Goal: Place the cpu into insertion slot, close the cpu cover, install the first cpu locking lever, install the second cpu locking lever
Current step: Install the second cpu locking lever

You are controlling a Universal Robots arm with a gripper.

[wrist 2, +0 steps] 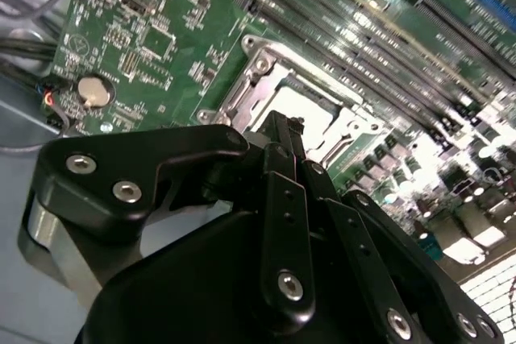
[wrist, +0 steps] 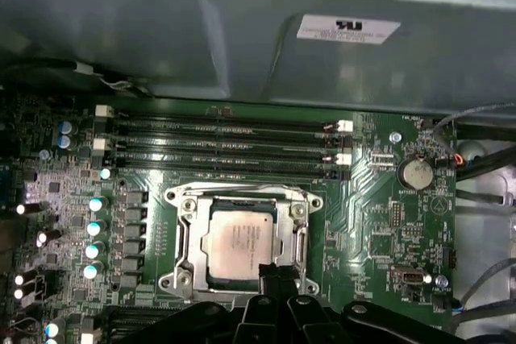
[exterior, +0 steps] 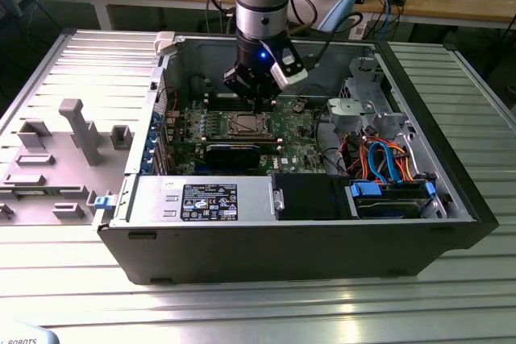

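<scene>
cpu (wrist: pixel 240 245) seated in insertion slot (wrist: pixel 184 235), cpu cover (wrist: pixel 300 241) down, claw (wrist: pixel 278 273) closed

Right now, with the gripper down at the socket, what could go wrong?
1. The gripper sits at the edge of the cover, which is down over the cpu. A sideways slip might scrape the cpu's metal top.
2. The memory slots and capacitors stand close beside the socket, so a wide swing might strike them.

Matt silver-grey metal tops the cpu (wrist: pixel 239 245), bright bare metal frames the cpu cover (wrist: pixel 187 235), glossy black tool (wrist: pixel 274 279)
</scene>
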